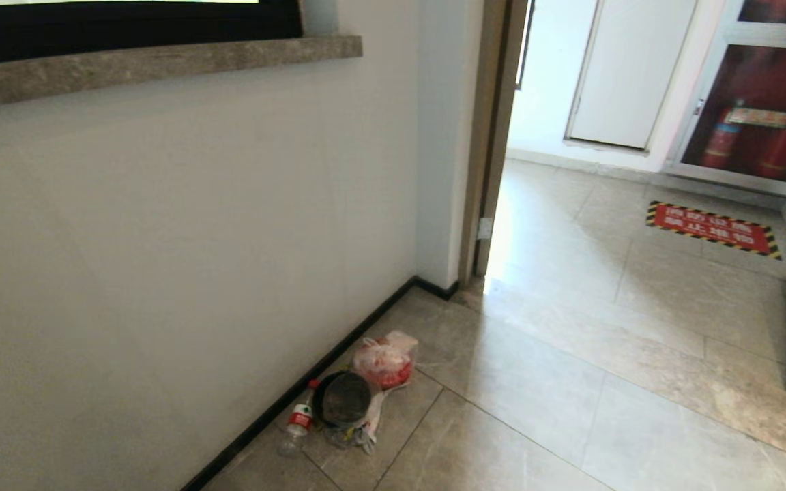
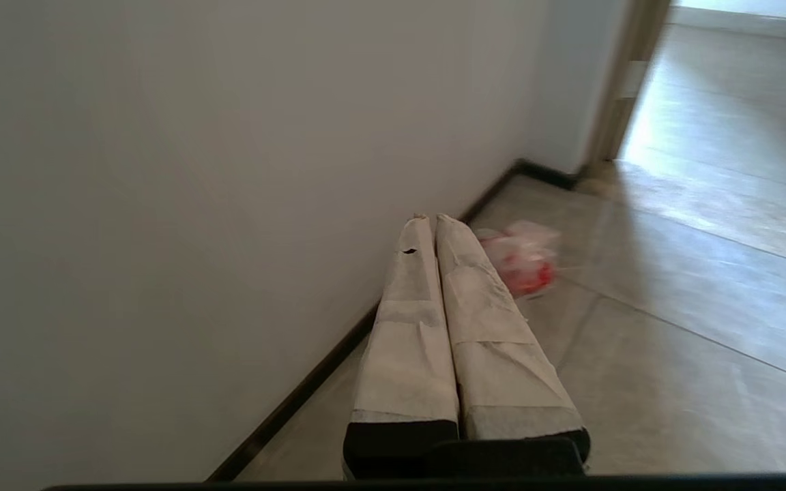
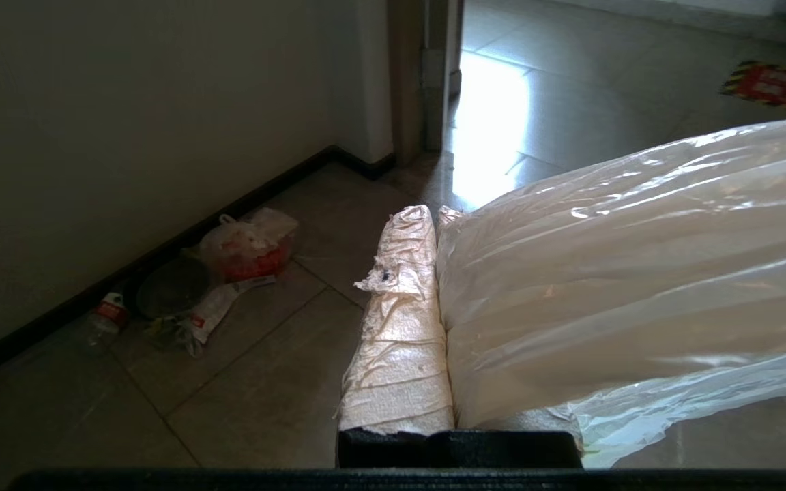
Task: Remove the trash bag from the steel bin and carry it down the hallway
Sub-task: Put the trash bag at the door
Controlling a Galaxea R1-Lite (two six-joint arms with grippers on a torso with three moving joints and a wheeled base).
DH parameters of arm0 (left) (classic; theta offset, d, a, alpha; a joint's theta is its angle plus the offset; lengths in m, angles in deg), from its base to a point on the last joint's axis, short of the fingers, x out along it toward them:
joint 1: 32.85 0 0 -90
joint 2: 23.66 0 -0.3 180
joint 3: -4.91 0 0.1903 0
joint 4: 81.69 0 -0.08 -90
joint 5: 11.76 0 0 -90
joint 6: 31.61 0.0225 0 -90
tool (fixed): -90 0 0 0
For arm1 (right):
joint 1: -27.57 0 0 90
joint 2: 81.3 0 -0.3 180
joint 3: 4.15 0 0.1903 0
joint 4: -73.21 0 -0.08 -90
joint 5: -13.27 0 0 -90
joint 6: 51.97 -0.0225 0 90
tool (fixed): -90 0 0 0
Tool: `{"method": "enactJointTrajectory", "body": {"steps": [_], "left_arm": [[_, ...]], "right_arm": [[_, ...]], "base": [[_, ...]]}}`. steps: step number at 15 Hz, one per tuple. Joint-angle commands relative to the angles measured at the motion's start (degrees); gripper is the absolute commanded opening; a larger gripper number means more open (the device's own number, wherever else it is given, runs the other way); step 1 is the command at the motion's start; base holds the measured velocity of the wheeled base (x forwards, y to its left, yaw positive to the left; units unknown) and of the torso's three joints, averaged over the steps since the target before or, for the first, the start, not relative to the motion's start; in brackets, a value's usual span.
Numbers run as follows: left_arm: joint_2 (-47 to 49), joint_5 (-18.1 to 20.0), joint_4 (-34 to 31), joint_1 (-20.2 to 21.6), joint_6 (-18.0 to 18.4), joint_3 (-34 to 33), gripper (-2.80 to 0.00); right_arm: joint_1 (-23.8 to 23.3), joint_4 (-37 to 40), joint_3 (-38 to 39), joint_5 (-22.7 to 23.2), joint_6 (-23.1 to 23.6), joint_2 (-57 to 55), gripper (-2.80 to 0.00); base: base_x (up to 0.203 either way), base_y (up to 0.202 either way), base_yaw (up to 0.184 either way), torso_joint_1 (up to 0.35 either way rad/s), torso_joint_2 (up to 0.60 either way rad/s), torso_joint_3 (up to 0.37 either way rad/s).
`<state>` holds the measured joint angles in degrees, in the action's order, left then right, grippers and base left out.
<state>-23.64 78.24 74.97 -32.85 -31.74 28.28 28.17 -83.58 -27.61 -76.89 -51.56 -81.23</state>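
We see the trash bag [image 3: 638,273], thin translucent white plastic, draped over and pinched between the pressed-together fingers of the right gripper [image 3: 427,218] above the hallway [image 1: 570,382] tiles. The left gripper [image 2: 432,219] hangs empty, fingers pressed together. Against the skirting lie a clear bag with red contents [image 1: 387,361], a black bowl [image 1: 343,399] and 1 bottle [image 1: 297,424].

Trash bag [image 3: 638,273]: translucent white. Hallway floor [image 1: 570,382]: grey-beige marbled tiles, black skirting [image 1: 311,382], white wall [image 1: 195,225]. Floor sign [image 1: 712,229]: red, yellow-black striped border; clear bag [image 1: 386,361] shows red contents.
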Motion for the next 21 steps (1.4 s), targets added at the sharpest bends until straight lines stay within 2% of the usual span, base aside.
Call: {"method": "enactJointTrajectory", "body": {"steps": [1, 21], "left_arm": [[0.1, 0.0, 0.0, 0.0, 0.0, 0.0, -2.80], [0.1, 0.0, 0.0, 0.0, -0.1, 0.0, -2.80]], "right_arm": [[0.0, 0.0, 0.0, 0.0, 0.1, 2.2, -2.80], [0.0, 0.1, 0.0, 0.1, -0.1, 2.2, -2.80]], "base": [[-0.001, -0.012, 0.173, 0.003, 0.00, 0.006], [0.001, -0.007, 0.170, 0.002, 0.00, 0.002]]}}
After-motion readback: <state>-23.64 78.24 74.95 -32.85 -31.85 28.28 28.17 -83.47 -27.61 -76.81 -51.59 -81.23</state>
